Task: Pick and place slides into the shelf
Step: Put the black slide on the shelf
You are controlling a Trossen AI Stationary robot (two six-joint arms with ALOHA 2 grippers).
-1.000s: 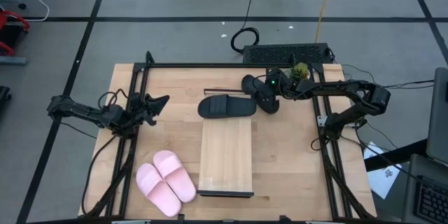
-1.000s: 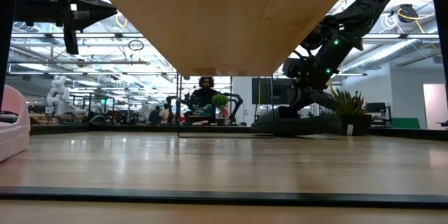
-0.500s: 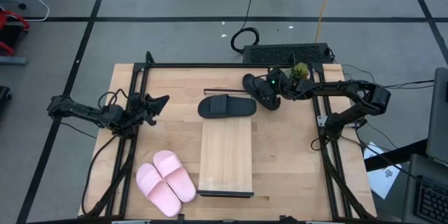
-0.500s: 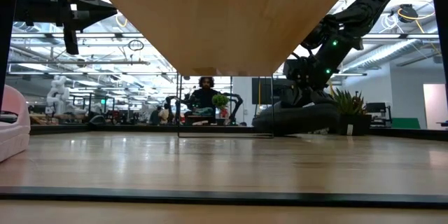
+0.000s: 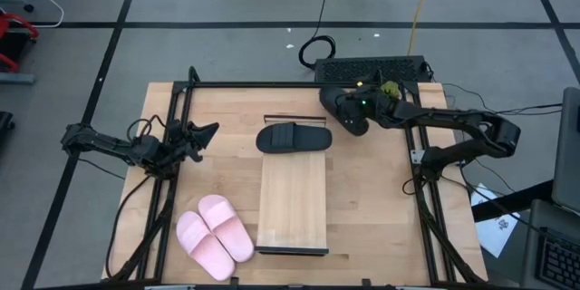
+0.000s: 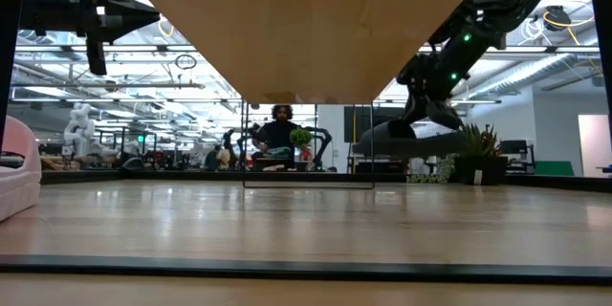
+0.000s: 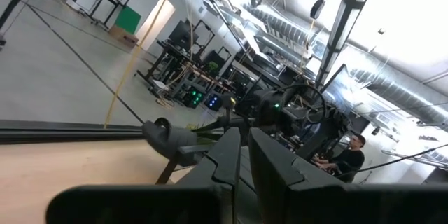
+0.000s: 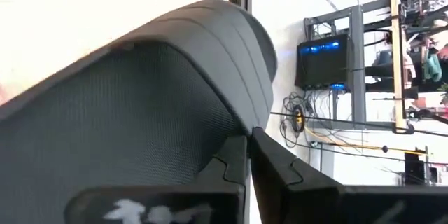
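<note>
The right gripper [image 5: 349, 118] is holding a black slide [image 5: 337, 107] pinched tight between its fingers, hanging clear above the far part of the table [image 5: 381, 199]; in the low view that slide [image 6: 406, 135] is floating off the wood. The other black slide [image 5: 293, 138] is lying flat on top of the far end of the shelf [image 5: 293, 201]. The two pink slides [image 5: 214, 235] are sitting side by side near the table's front left corner. The left gripper [image 5: 201, 136] is waiting over the left side, fingers nearly closed on nothing.
</note>
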